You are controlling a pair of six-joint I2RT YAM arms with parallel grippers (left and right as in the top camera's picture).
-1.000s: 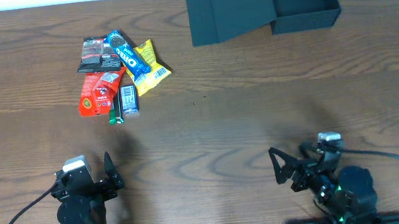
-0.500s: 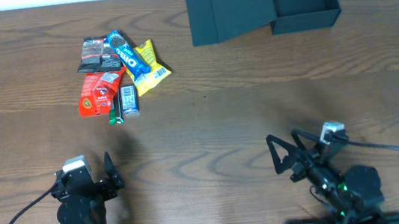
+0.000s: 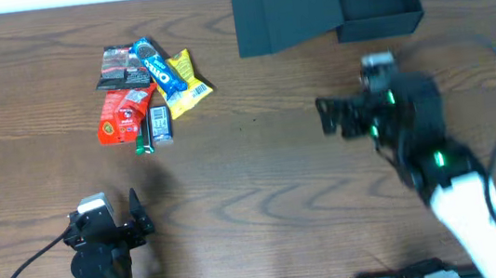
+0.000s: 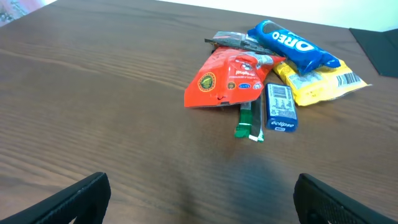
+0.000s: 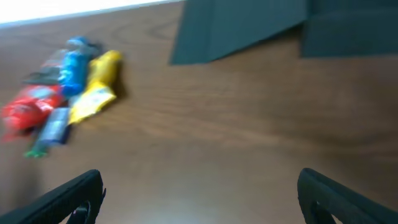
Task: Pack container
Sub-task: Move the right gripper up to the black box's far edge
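Your right hand (image 3: 330, 117) hung wide open and empty over the desk (image 3: 261, 175), between the snacks (image 3: 144, 90) and the container (image 3: 381, 25). The container sat open at the desk's far side, right of centre, with its flap (image 3: 285, 13) spread toward the snacks. Your left hand (image 3: 135, 214) was just as wide, holding nothing, near the front edge.

The snacks overlapped, so I judged a grab could drag a second one along. A low carry could catch the flap, or drop a snack on it instead of inside.

The right wrist view was smeared and its labels unreadable. Overhead, the container's far rim was cut off and its dark inside was hard to read.
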